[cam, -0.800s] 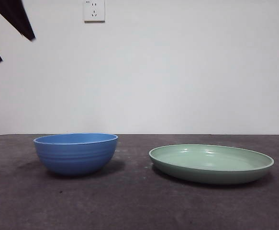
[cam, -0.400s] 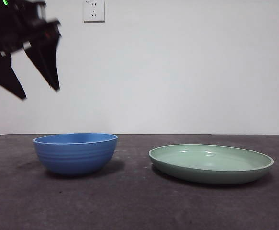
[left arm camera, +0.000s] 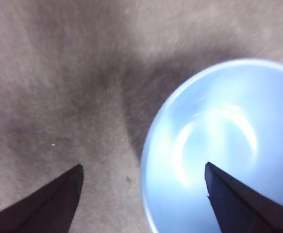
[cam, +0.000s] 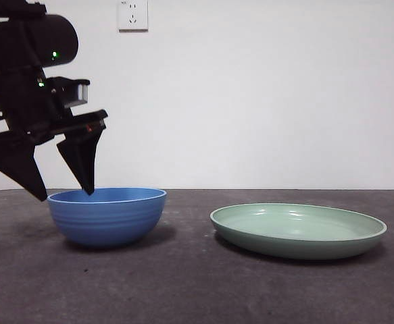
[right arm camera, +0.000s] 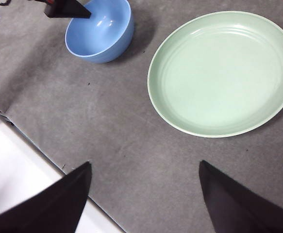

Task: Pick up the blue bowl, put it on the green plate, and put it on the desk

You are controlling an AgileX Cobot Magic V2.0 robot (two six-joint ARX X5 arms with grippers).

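While astride blue bowl (cam: 107, 215) rim, left pincer (cam: 65, 194) agape.

My black left gripper (cam: 65, 194) hangs over the ridged medium-blue bowl (cam: 107, 216), beside the glossy sage-green plate (cam: 298, 230) on the mottled grey-brown desk (cam: 183, 283).

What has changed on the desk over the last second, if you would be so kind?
The left gripper has come down from the top corner, jaws open, and now straddles the rim of the blue bowl, one jaw inside and one outside. It has not closed on anything. The bowl, the green plate and the waiting right gripper have stayed put.
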